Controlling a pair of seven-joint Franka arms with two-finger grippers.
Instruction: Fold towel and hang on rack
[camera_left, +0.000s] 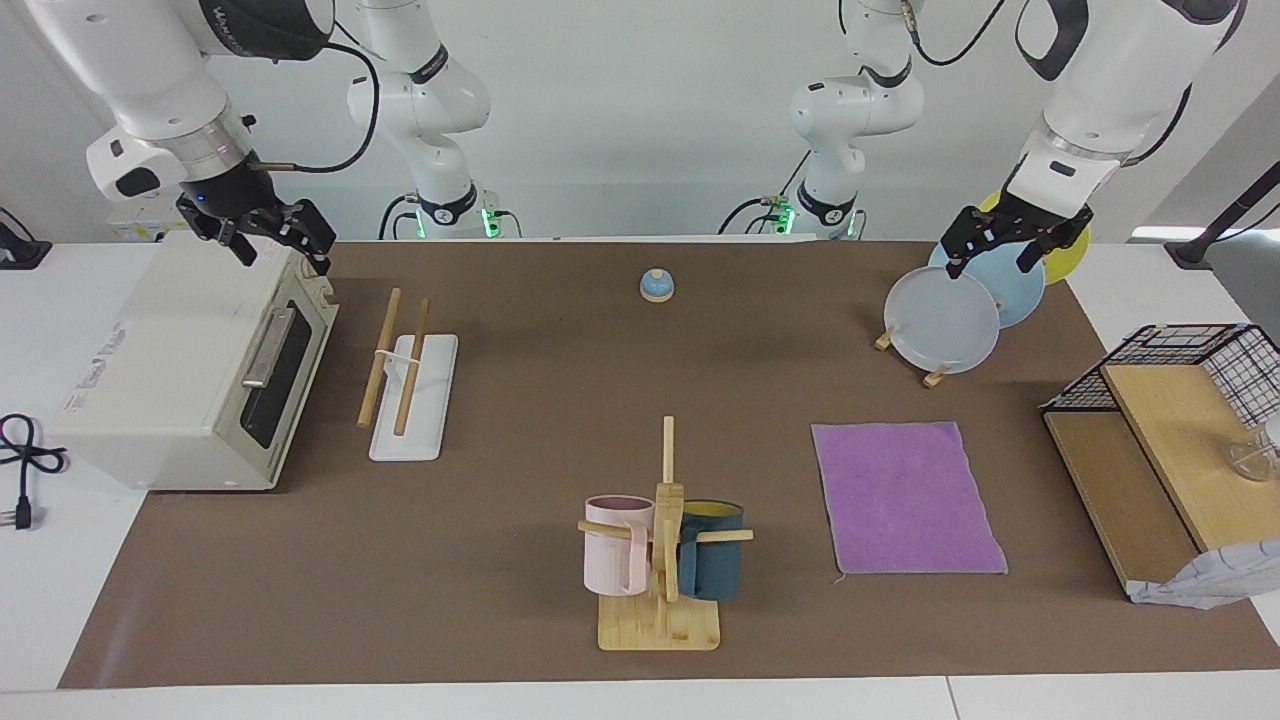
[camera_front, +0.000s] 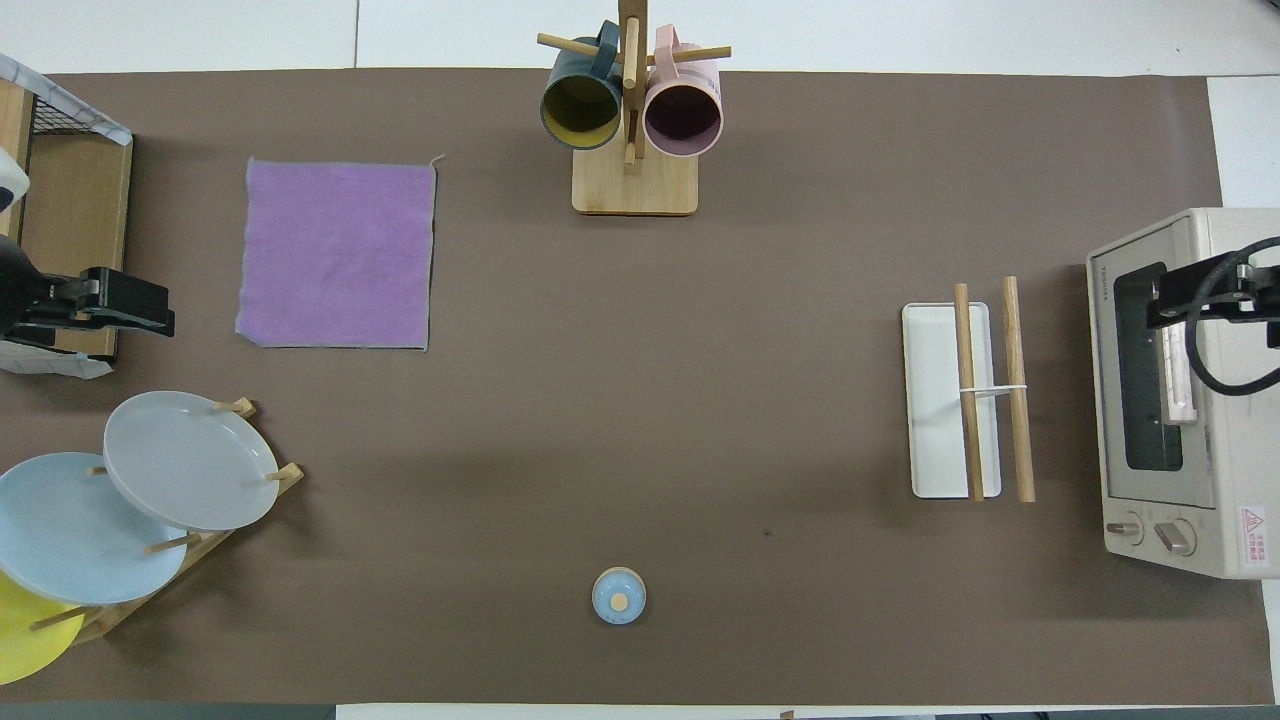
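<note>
The purple towel (camera_left: 905, 497) lies flat and unfolded on the brown mat toward the left arm's end of the table; it also shows in the overhead view (camera_front: 338, 255). The rack (camera_left: 410, 375), two wooden dowel rails on a white base, stands toward the right arm's end, beside the toaster oven; it also shows in the overhead view (camera_front: 965, 400). My left gripper (camera_left: 992, 265) (camera_front: 120, 305) is open and empty, raised over the plate stand. My right gripper (camera_left: 283, 255) is open and empty, raised over the toaster oven (camera_front: 1195, 295). Both are well apart from the towel and rack.
A bamboo mug tree (camera_left: 658, 625) with pink and teal mugs stands at the edge farthest from the robots. A wooden stand (camera_left: 936, 377) holds round plates (camera_left: 942, 320). A toaster oven (camera_left: 170, 370), a small blue bell (camera_left: 656, 286) and a wooden shelf with a wire basket (camera_left: 1170, 440) are also here.
</note>
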